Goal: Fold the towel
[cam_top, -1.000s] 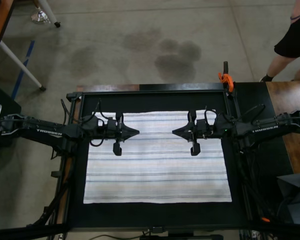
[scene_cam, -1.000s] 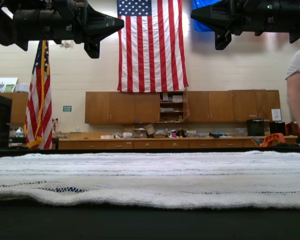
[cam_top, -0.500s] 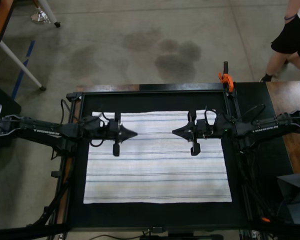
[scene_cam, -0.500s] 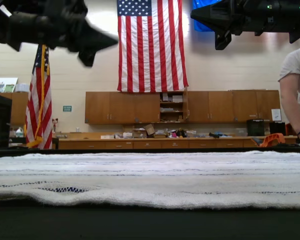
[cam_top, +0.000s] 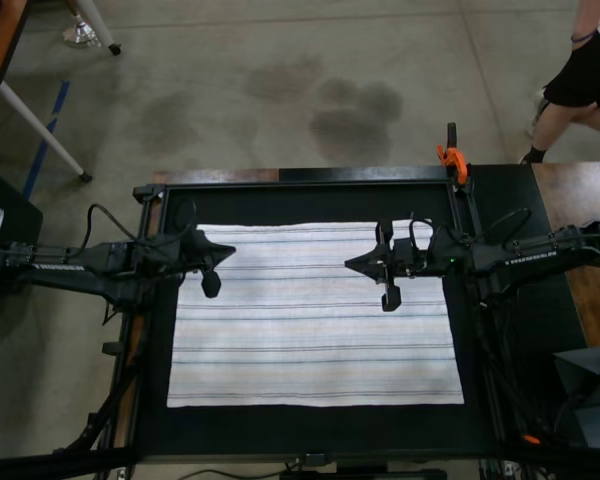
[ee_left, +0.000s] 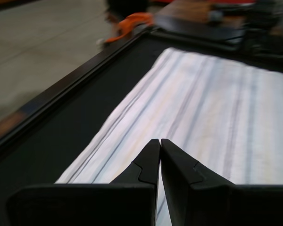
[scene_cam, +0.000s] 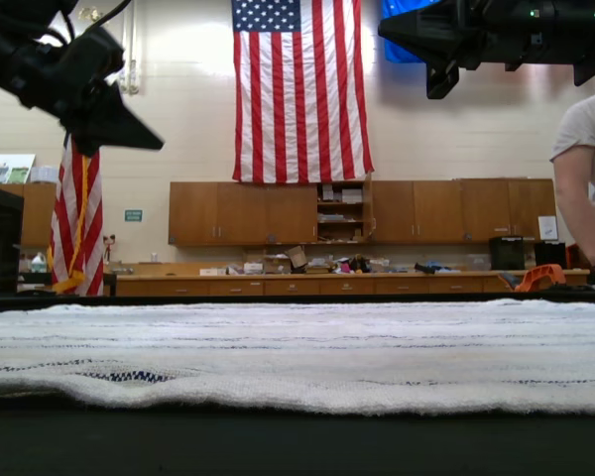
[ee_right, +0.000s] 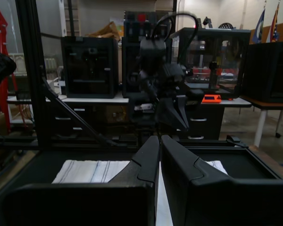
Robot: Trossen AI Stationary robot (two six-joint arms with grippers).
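Spread flat and unfolded across the black bench [cam_top: 310, 418]: the towel [cam_top: 315, 330], filling the middle of the top view. Above its upper left corner, the left hand [cam_top: 230, 250], clenched, tips together, empty. Over its upper right, the right hand [cam_top: 350, 265], likewise clenched and empty. Beyond, concrete floor [cam_top: 280, 90]; on the far wall, a large flag [scene_cam: 299, 89].

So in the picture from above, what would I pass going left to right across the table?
Left claw → bare middle of the striped towel → right claw → orange clamp on the table frame.
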